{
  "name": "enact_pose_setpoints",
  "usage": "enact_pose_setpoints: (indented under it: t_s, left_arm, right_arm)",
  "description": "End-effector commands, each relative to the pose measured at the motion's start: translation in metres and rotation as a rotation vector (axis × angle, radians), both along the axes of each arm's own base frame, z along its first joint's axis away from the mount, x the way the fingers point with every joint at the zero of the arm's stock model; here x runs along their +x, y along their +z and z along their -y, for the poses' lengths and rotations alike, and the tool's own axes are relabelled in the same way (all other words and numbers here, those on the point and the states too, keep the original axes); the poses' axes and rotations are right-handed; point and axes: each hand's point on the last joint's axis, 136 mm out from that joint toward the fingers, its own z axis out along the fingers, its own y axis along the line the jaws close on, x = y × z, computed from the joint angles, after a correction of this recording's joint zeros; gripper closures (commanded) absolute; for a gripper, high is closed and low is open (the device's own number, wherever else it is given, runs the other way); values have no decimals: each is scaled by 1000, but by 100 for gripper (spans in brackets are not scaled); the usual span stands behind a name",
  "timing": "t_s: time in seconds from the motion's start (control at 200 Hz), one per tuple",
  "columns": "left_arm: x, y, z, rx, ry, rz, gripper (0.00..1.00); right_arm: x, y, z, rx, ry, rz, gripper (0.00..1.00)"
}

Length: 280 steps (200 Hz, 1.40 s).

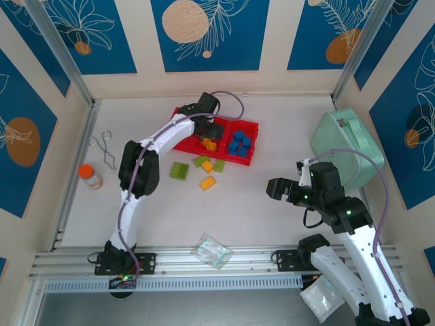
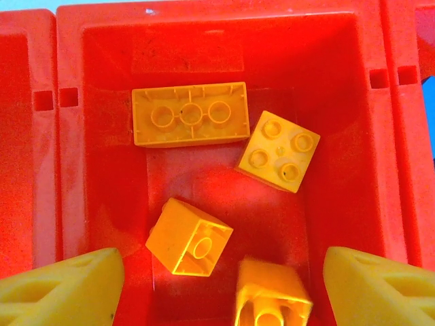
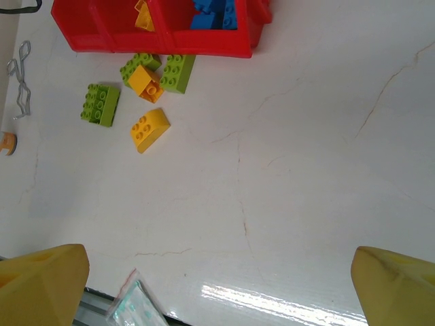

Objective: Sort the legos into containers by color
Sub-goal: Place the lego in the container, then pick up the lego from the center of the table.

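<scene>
My left gripper (image 2: 224, 292) hangs open over the middle compartment of the red tray (image 1: 250, 126). Several orange-yellow bricks lie in that compartment: a long one (image 2: 190, 114), a square one (image 2: 279, 151) and a tipped one (image 2: 189, 236). A slightly blurred brick (image 2: 272, 295) sits between the fingers and touches neither. Blue bricks (image 1: 239, 144) fill the right compartment. On the table in front of the tray lie green bricks (image 3: 100, 104) (image 3: 177, 73) (image 3: 136, 66) and two orange-yellow ones (image 3: 145, 83) (image 3: 149, 129). My right gripper (image 1: 275, 188) is open above bare table to the right, holding nothing.
A mint-green case (image 1: 346, 146) stands at the back right. A clear plastic bag (image 1: 212, 250) lies near the front rail. Metal tongs (image 1: 103, 146) and a small orange-capped bottle (image 1: 90, 176) sit at the left. The tray's left compartment wall (image 2: 27, 136) borders the middle one.
</scene>
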Motion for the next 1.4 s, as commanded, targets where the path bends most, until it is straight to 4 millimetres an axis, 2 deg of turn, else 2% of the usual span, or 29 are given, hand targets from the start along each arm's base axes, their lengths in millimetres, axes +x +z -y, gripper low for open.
enact_pose_setpoints:
  t_s: [0.0, 0.155, 0.235, 0.36, 0.585, 0.795, 0.875, 1.16, 1.396]
  left_arm:
    - [-8, 38, -16, -3, 8, 68, 22]
    - [-39, 62, -23, -78, -7, 104, 22]
    - [-63, 66, -26, -102, -25, 108, 22]
    - [-104, 61, -34, -107, -41, 83, 22]
    - [-172, 29, -32, -109, -137, 6, 22]
    - [-217, -22, -18, 18, -377, -145, 25]
    - [-219, -35, -15, 74, -420, -164, 24]
    - [-208, -69, -2, 144, -508, -217, 25]
    - [-194, -79, -3, 217, -514, -212, 25]
  right_arm:
    - [1, -1, -2, 7, 9, 2, 1]
    - [1, -2, -1, 4, 7, -4, 1]
    - [1, -4, -1, 2, 4, -9, 1]
    - [1, -5, -2, 3, 8, -16, 1]
    - [3, -6, -2, 3, 8, -24, 1]
    - [2, -6, -3, 5, 12, -25, 1]
    - [2, -5, -4, 7, 13, -23, 1]
    - [1, -4, -3, 8, 13, -13, 1]
    - [1, -3, -3, 11, 15, -7, 1]
